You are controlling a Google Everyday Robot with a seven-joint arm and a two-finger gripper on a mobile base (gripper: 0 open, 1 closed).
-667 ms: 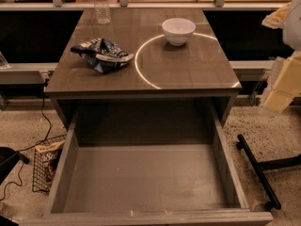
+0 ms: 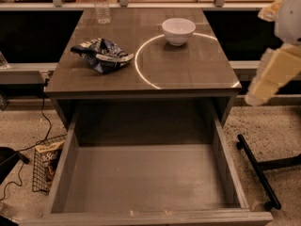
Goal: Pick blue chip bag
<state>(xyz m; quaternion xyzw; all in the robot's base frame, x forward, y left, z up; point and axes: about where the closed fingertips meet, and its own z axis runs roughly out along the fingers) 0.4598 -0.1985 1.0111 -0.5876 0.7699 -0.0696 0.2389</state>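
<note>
Blue chip bag and white bowl on brown tabletop above open drawer; hand (grip impossible to tell) at right.

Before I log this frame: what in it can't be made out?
Camera view:
- blue chip bag: lettering too small to read.
- water bottle: top cut off by the upper edge.
- tan snack bag on the floor: partly hidden by the drawer side.
- gripper, right of the table: its arm is cut off by the right edge.
</note>
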